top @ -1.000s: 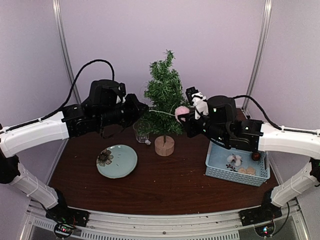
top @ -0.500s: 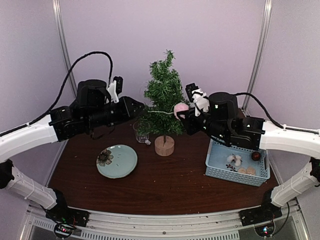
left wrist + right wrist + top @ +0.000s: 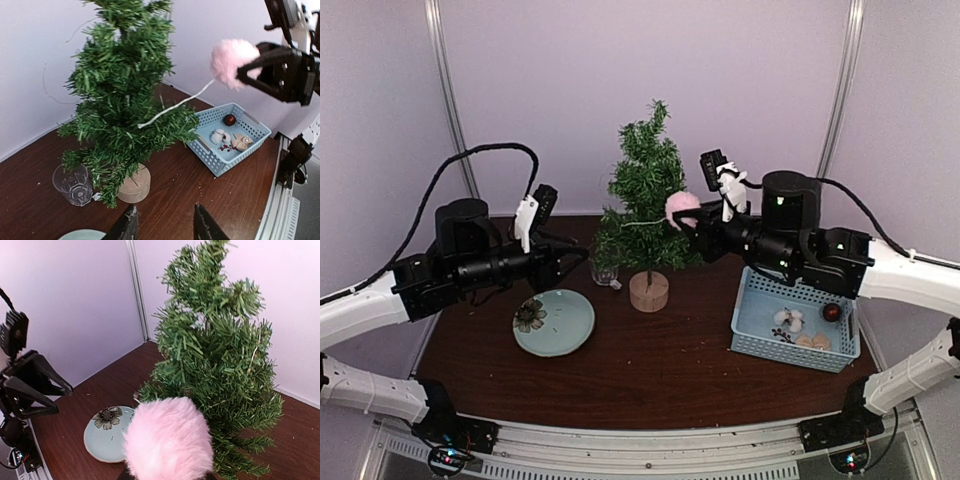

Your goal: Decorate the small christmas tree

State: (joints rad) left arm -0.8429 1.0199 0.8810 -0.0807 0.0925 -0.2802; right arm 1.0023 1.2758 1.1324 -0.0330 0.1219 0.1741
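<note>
While my right gripper [image 3: 250,70] pinches a fluffy pink pom-pom [image 3: 234,61] just right of the small bristly green christmas tree [image 3: 645,205] mid-table, my left gripper [image 3: 165,227] hangs spread, empty. Next I'd hook that pom-pom onto a branch.

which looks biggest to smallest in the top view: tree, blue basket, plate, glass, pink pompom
1. small christmas tree
2. blue basket
3. plate
4. glass and pink pompom: they look about alike, and the pompom is held up off the table, so I won't rank them.
</note>
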